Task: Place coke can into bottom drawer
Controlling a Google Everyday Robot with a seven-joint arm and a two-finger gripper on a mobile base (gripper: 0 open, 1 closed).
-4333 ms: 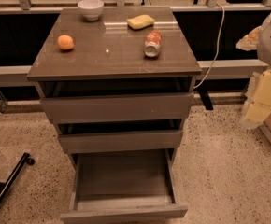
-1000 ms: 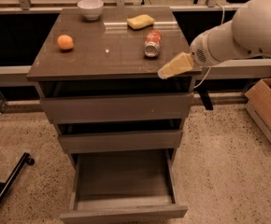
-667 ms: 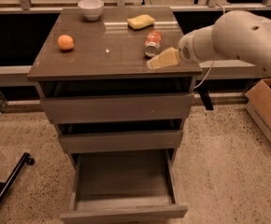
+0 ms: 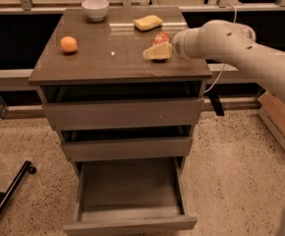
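The coke can point(image 4: 161, 37) lies on the cabinet top point(image 4: 113, 58) toward its right side, red with a silver end, partly hidden behind my gripper. My gripper point(image 4: 156, 52), cream-coloured at the end of the white arm point(image 4: 231, 45), reaches in from the right and sits just in front of the can, low over the top. The bottom drawer point(image 4: 130, 224) is pulled out, and its deep tray interior holds nothing. The two drawers above it are closed.
An orange fruit point(image 4: 69, 44) sits at the left of the cabinet top, a white bowl point(image 4: 95, 8) at the back, and a yellow sponge point(image 4: 148, 22) behind the can. A cardboard box point(image 4: 280, 124) stands on the floor to the right, a black bar point(image 4: 10, 191) at lower left.
My arm has swung in from the right and moved left across the cabinet top, bringing the gripper up against the front of the coke can. The can has not moved.
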